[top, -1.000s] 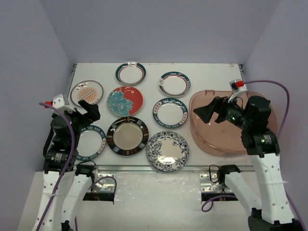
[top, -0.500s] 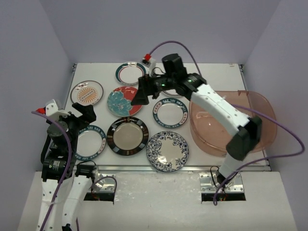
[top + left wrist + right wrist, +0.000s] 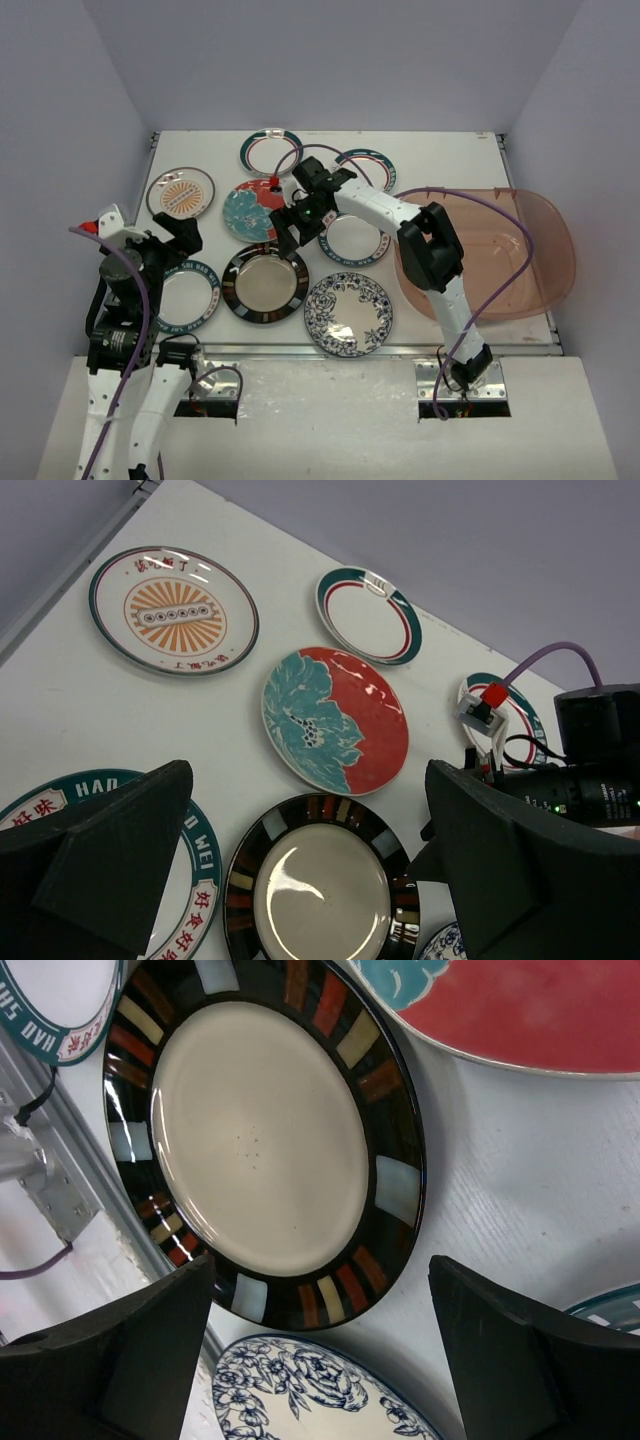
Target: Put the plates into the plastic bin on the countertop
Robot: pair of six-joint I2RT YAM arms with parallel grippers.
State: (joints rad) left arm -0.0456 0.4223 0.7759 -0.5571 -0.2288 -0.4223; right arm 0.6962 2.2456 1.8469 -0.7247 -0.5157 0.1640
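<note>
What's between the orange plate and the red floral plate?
Nothing but bare countertop. The left wrist view shows the orange plate and red floral plate apart, with white surface between them.

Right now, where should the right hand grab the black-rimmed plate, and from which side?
Probably pinch the black-rimmed plate by its far-right rim, from above: it lies flat, so only the rim offers purchase, and bare countertop shows there.

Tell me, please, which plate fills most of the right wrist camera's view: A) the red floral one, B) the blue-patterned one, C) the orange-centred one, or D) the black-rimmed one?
D: the black-rimmed plate takes up most of that view ahead of the right gripper, whose fingers stand open; only edges of the red plate and blue-patterned plate show.
</note>
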